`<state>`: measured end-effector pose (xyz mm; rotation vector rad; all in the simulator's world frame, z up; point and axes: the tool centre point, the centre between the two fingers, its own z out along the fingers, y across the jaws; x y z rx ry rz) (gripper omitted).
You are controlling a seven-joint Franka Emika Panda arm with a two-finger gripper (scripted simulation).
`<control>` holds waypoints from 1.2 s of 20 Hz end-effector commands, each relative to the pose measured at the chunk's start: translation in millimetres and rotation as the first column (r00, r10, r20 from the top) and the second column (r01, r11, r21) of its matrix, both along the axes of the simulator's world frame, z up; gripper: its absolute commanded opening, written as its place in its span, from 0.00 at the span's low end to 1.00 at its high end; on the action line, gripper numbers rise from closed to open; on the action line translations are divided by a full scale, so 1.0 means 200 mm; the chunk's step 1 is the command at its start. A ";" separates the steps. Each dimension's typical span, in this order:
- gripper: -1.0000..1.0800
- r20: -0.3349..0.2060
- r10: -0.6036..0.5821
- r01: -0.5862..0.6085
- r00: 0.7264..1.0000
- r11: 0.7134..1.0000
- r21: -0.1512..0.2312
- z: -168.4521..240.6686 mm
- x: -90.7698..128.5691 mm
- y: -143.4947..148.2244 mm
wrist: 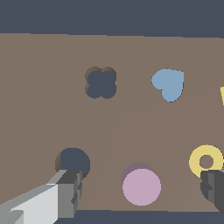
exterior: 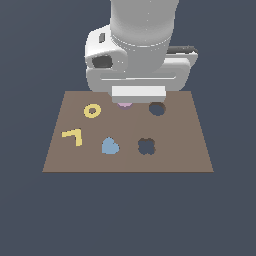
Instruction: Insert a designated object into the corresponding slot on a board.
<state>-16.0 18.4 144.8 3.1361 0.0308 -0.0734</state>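
The pale pink-lilac round piece (wrist: 141, 186) lies flat on the brown board (wrist: 39, 96). In the exterior view only its edge (exterior: 125, 104) shows under the arm's hand (exterior: 138, 93). My gripper (wrist: 141, 183) is open, with one finger (wrist: 65, 194) and the other finger (wrist: 214, 188) wide apart on either side of the piece, touching nothing. The dark round slot (wrist: 74, 161) is next to the piece and empty. In the exterior view the slot (exterior: 157, 108) lies to the right of the piece, on the board (exterior: 185, 150).
A clover-shaped hole (exterior: 146, 146) (wrist: 101, 82), a blue heart-like piece (exterior: 110, 146) (wrist: 169, 84), a yellow ring (exterior: 92, 110) (wrist: 205, 161) and a yellow L-shaped piece (exterior: 73, 136) lie on the board. One finger is close to the ring.
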 end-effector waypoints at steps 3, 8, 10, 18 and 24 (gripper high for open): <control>0.96 0.000 0.001 -0.001 1.000 1.000 0.000 0.00 0.00 0.00; 0.96 0.004 0.010 -0.010 1.000 1.000 0.001 -0.04 -0.03 -0.01; 0.96 0.006 0.017 -0.017 1.000 1.000 0.001 -0.06 -0.06 -0.02; 0.96 0.023 0.062 -0.062 0.998 0.998 0.003 -0.23 -0.20 -0.06; 0.96 0.037 0.097 -0.097 0.995 0.995 0.004 -0.37 -0.31 -0.11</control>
